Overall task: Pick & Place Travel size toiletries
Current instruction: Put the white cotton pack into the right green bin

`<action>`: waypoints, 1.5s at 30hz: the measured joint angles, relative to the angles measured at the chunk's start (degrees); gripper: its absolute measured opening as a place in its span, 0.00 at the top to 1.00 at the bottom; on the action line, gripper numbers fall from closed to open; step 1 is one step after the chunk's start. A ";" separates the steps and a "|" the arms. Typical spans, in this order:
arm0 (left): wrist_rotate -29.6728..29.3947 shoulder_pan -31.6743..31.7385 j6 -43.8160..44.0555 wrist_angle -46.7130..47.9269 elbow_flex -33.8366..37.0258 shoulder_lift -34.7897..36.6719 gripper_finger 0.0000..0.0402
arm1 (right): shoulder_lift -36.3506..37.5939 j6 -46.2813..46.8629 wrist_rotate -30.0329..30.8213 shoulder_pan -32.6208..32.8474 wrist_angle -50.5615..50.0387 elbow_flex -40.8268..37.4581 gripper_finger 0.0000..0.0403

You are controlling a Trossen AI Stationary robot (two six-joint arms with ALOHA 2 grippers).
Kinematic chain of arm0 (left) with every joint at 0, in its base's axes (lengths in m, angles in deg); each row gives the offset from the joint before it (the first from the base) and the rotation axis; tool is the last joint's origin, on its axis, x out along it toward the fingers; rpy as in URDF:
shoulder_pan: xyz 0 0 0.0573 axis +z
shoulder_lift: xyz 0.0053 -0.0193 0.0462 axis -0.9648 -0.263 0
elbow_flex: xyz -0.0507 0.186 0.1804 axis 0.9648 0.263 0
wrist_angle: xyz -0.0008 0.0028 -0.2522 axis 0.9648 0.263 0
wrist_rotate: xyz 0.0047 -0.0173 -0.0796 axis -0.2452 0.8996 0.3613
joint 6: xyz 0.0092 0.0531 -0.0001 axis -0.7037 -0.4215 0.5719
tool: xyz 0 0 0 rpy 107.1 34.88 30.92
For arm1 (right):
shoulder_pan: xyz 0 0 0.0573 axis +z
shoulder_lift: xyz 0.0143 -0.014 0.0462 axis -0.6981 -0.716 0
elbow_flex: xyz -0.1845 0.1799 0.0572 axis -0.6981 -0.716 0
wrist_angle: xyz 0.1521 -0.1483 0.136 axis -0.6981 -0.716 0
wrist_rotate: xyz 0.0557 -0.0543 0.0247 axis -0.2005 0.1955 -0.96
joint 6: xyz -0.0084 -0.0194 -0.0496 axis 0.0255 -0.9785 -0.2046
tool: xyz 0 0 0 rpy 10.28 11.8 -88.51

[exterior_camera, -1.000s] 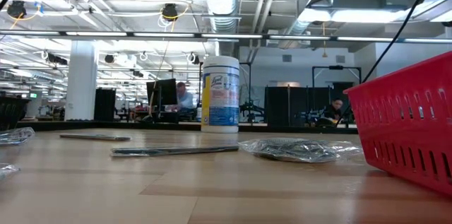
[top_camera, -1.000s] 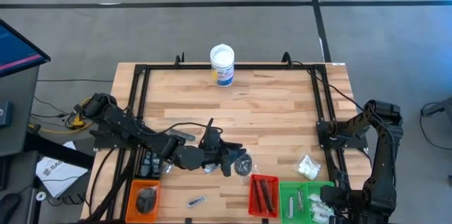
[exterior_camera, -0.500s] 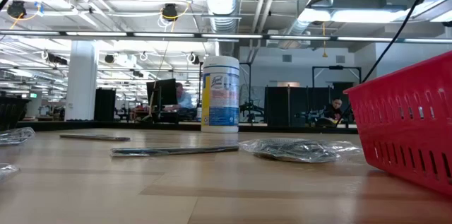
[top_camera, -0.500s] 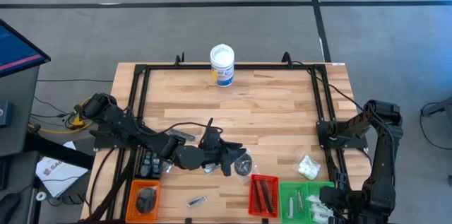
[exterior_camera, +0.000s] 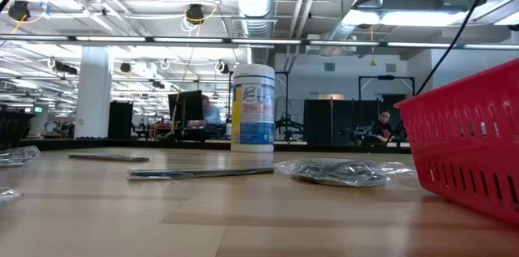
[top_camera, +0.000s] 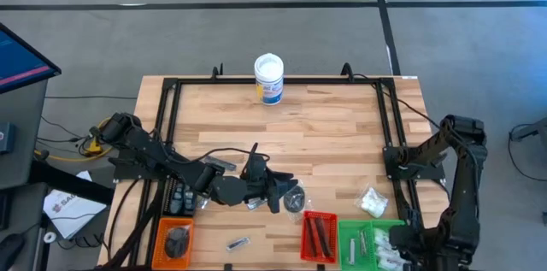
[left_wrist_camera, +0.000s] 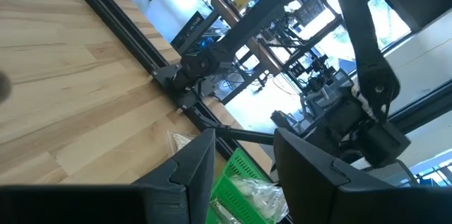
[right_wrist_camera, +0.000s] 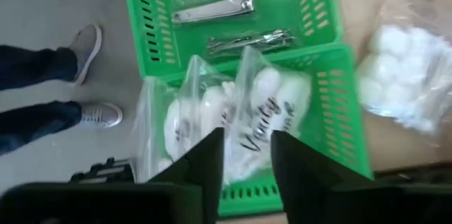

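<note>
Green tray (right_wrist_camera: 321, 97) at five o'clock is seen holding clear packets of white puffs (right_wrist_camera: 268, 121), nail clippers (right_wrist_camera: 212, 9) and tweezers (right_wrist_camera: 248, 41). The right gripper (right_wrist_camera: 244, 153) is held above it, fingers slightly apart. The left gripper (left_wrist_camera: 244, 164), parted and empty, is parked mid-table.

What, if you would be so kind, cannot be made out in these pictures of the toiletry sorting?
- High view: the left end effector covers part of the dark packet, so contact cannot be told.
- High view: contents of the orange tray are too small to identify.
- Right wrist view: the right end effector hangs over a cotton-ball bag in the green tray; grip or release cannot be told.
- Low view: the red tray is cut off by the edge.
</note>
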 joint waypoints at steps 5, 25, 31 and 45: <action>0.01 0.03 -0.30 0.00 0.00 0.00 0.65 | 3.19 -0.44 -3.19 -1.22 -5.85 1.17 0.63; 0.17 0.69 -1.08 0.00 -0.01 0.00 0.65 | -1.07 -10.78 -10.70 -8.14 0.35 -8.83 0.99; 0.05 0.95 -1.08 0.00 0.01 0.00 0.65 | -1.07 -16.66 -11.24 -9.58 6.49 -11.64 1.00; -0.02 0.90 -1.08 -0.02 0.01 0.00 0.65 | -1.07 -22.54 -13.98 -10.18 14.45 -13.61 1.00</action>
